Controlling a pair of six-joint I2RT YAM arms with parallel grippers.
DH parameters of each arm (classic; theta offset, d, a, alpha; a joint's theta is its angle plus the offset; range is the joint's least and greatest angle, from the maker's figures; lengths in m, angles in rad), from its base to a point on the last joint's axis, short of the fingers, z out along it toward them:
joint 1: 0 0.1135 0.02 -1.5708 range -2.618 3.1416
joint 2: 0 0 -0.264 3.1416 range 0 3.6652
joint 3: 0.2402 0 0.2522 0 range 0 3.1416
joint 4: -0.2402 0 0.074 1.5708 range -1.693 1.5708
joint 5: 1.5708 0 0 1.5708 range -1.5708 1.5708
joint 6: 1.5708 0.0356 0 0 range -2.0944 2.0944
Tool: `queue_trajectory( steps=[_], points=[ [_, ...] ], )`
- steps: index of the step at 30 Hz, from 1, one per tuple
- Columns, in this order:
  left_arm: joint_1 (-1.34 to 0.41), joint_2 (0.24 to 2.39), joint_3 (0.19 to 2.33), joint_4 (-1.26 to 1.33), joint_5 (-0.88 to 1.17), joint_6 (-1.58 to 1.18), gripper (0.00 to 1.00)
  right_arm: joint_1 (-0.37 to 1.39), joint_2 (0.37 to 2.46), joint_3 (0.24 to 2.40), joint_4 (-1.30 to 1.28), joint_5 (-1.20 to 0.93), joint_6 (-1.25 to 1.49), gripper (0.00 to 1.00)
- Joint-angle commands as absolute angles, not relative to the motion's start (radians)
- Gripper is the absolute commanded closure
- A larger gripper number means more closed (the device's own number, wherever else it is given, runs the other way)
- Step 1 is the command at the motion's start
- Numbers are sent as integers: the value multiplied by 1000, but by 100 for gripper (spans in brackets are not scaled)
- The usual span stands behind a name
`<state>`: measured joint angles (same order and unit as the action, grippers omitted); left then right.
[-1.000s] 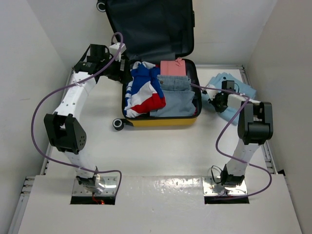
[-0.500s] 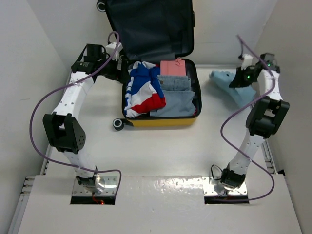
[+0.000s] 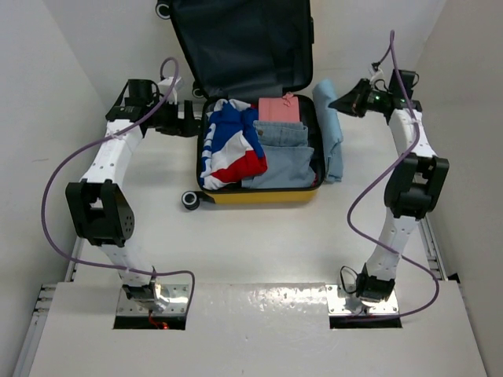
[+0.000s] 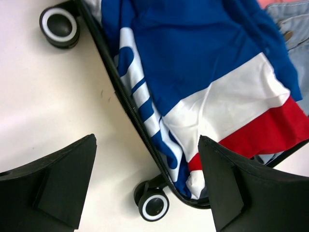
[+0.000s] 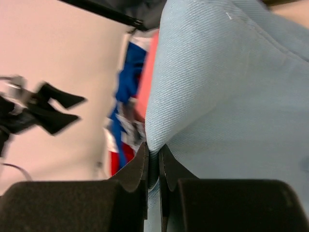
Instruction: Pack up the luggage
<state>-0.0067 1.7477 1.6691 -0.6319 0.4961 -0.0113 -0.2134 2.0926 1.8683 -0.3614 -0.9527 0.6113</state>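
Note:
The yellow luggage point(image 3: 259, 195) lies open at the far middle of the table, its dark lid point(image 3: 240, 47) upright behind. Inside lie a blue, white and red garment point(image 3: 229, 149), folded jeans point(image 3: 283, 161) and a pink item point(image 3: 278, 110). My right gripper point(image 3: 346, 102) is shut on a light blue cloth point(image 3: 330, 129) that hangs beside the luggage's right edge; the right wrist view shows the cloth point(image 5: 231, 87) pinched between the fingers. My left gripper point(image 3: 187, 126) is open and empty just left of the luggage, over its zipper edge point(image 4: 126, 104) and a wheel point(image 4: 153, 205).
White walls close in the table on the left, right and back. A black wheel point(image 3: 190, 200) sticks out at the luggage's front left corner, another point(image 3: 163, 9) at the lid's top left. Purple cables loop from both arms.
My right gripper lifted the light blue cloth off the table at the right and carried it left to the luggage's right edge. My left gripper moved slightly left.

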Motion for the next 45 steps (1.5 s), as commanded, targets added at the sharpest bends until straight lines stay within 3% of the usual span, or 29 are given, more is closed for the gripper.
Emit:
queue_trajectory(
  steps=[1, 11, 19, 31, 37, 45],
  points=[
    [21, 1677, 1649, -597, 538, -28, 11, -212, 1996, 1904, 58, -1063, 1004, 100],
    [63, 1638, 1582, -566, 586, -48, 11, -172, 1977, 2019, 293, -1028, 1279, 100],
    [101, 1618, 1542, -566, 617, -58, 11, -77, 1965, 2045, 258, -1020, 1262, 100],
    [141, 1574, 1485, -557, 637, -49, 11, 210, 1947, 1968, 94, -921, 1114, 100],
    [150, 1574, 1476, -557, 637, -71, 11, 366, 2046, 1974, -47, -753, 956, 100],
    [150, 1555, 1456, -557, 617, -61, 11, 426, 2246, 1988, -12, -591, 953, 100]
  ],
)
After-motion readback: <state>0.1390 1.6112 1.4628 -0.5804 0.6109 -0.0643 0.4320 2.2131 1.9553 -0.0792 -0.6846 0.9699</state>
